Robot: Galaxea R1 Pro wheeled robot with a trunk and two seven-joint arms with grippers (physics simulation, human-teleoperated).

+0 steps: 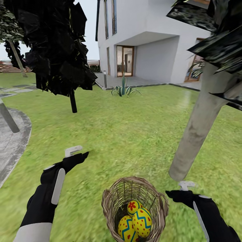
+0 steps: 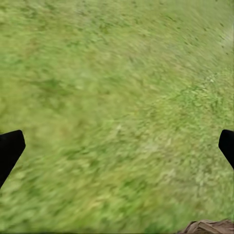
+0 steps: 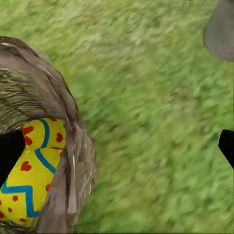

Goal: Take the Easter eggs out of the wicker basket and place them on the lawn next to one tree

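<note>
The round brown woven wicker basket [image 1: 134,208] sits on the mottled green grass lawn [image 1: 134,134], just in front of the robot, with the three yellow Easter eggs [image 1: 137,220] with red marks and blue zigzags all lying inside it. The thick pale grey-beige tree trunk [image 1: 198,127] rises close by on the right. The left gripper [image 1: 76,153] hangs over bare grass, released and holding nothing; the right gripper [image 1: 184,189] hovers just beside the basket rim, its fingers spread wide and empty too. I'd say the picking has not begun. Next, the right arm needs to swing over the rim and dip down onto an egg.
</note>
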